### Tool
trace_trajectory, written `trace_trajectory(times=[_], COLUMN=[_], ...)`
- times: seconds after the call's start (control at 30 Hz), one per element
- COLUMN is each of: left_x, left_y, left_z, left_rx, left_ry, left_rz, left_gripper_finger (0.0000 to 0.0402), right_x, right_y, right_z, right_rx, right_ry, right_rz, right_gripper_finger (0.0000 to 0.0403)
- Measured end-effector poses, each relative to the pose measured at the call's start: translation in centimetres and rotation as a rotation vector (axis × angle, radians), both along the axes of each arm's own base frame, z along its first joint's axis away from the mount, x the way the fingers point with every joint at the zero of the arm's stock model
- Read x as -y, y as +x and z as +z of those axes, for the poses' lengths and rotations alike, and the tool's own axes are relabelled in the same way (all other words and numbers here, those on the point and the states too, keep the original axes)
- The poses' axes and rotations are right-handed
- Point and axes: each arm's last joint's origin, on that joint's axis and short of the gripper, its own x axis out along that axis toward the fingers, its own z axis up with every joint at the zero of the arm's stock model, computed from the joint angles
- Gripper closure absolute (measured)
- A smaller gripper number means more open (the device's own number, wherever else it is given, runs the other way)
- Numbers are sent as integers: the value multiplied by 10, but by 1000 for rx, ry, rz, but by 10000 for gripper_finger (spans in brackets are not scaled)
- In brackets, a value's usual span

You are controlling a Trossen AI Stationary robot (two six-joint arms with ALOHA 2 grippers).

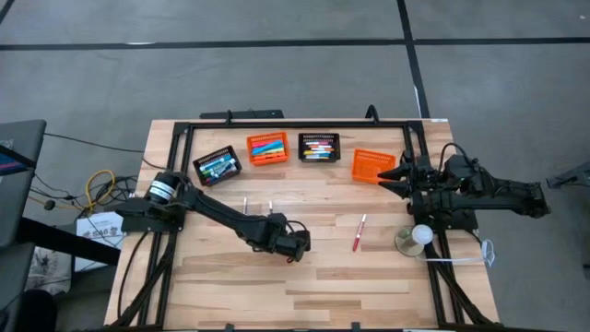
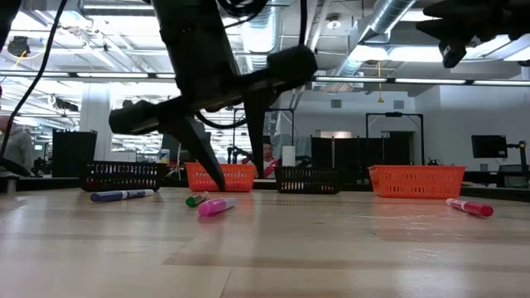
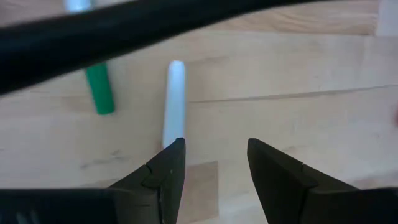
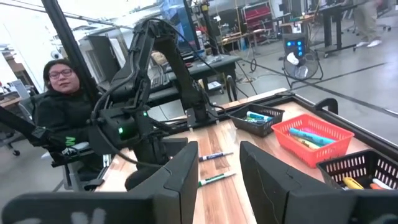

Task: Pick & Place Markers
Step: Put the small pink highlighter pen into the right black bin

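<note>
My left gripper (image 1: pixel 300 244) (image 2: pixel 238 182) hangs open over the middle of the table, pointing steeply down. In the left wrist view a white marker (image 3: pixel 174 99) lies on the wood, one end running behind one fingertip (image 3: pixel 171 158), with a green marker (image 3: pixel 99 87) beside it. In the low view, pink (image 2: pixel 217 206), green (image 2: pixel 196 199) and blue (image 2: pixel 122 195) markers lie below and left of the fingers. A red marker (image 1: pixel 359 232) (image 2: pixel 469 207) lies alone to the right. My right gripper (image 1: pixel 385 175) (image 4: pixel 217 155) waits open and level at the table's right, holding nothing.
Four mesh baskets stand along the far side: black (image 1: pixel 217 166), orange (image 1: pixel 268 148), black (image 1: pixel 319 147), all with markers inside, and orange (image 1: pixel 373 166) beside my right gripper. A white round object (image 1: pixel 419 237) sits near the right arm. A person (image 4: pixel 62 93) sits beyond the table's left side.
</note>
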Motion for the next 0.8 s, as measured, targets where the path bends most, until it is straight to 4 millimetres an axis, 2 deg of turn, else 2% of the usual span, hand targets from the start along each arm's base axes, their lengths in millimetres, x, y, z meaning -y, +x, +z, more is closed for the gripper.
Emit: trace_trajectory(times=[0.13, 0.6, 0.8], left_x=[-2, -6, -10], left_y=[4, 1, -3], left_z=[-7, -3, -10], left_rx=[-19, -46, -82], left_ry=[4, 9, -13], left_rz=[3, -9, -10], left_gripper_finger=[230, 230, 230], right_x=[0, 0, 0], right_y=[0, 0, 0], right_z=[0, 0, 0], right_rx=[5, -2, -2], right_ry=[8, 19, 17], right_rz=[-1, 0, 0], right_gripper_finger=[294, 294, 294])
